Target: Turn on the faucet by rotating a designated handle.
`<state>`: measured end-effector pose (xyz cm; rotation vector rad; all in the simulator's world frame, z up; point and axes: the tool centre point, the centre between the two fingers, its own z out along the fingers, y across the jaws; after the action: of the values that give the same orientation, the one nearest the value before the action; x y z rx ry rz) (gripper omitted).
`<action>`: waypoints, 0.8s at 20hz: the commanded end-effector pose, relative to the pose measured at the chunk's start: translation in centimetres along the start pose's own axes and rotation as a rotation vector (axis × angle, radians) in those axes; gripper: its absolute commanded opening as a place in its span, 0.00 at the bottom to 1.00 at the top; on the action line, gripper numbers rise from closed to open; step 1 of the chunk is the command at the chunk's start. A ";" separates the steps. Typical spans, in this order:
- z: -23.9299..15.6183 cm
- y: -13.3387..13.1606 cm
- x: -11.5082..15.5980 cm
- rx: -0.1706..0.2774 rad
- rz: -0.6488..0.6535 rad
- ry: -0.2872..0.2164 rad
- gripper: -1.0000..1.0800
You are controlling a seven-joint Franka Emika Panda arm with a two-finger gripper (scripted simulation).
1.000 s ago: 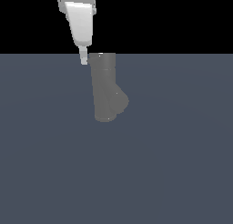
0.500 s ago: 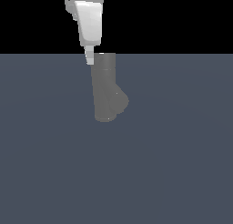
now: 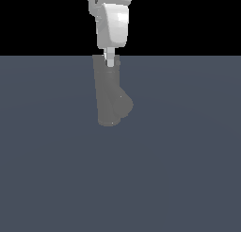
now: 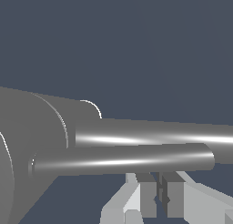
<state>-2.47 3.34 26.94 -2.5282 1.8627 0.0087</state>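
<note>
Here, the gripper [image 3: 110, 62] hangs directly over the top of the upright faucet [image 3: 109, 96] on the grey floor [image 3: 188, 155]; its fingers [image 4: 146, 196] are pressed nearly together, grasping nothing, just beside the handle [image 4: 123, 160] rod projecting from the faucet top
</note>
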 end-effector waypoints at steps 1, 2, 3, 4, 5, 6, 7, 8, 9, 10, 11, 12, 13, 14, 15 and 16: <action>-0.1 0.4 3.5 0.003 0.041 0.005 0.00; -0.1 0.4 4.0 0.003 0.042 0.005 0.00; -0.1 0.5 4.5 0.003 0.043 0.005 0.00; -0.1 0.5 4.9 0.003 0.044 0.005 0.00; -0.1 0.5 5.4 0.003 0.045 0.005 0.00; -0.1 0.5 5.8 0.003 0.046 0.005 0.00; -0.1 0.5 6.2 0.003 0.047 0.005 0.00; -0.1 0.5 6.7 0.002 0.048 0.005 0.00; -0.1 0.5 6.7 0.002 0.048 0.005 0.00; 0.0 -0.4 3.1 0.002 -0.008 -0.005 0.00; 0.0 -0.5 3.4 0.002 -0.006 -0.004 0.00; 0.0 -0.7 3.6 0.002 -0.005 -0.004 0.00; 0.0 -0.8 3.8 0.002 -0.004 -0.004 0.00; 0.0 -1.0 4.1 0.002 -0.003 -0.004 0.00; 0.0 -1.1 4.3 0.002 -0.002 -0.003 0.00; 0.0 -1.3 4.5 0.002 0.000 -0.003 0.00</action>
<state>-0.58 0.78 26.95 -2.5464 1.8360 0.0232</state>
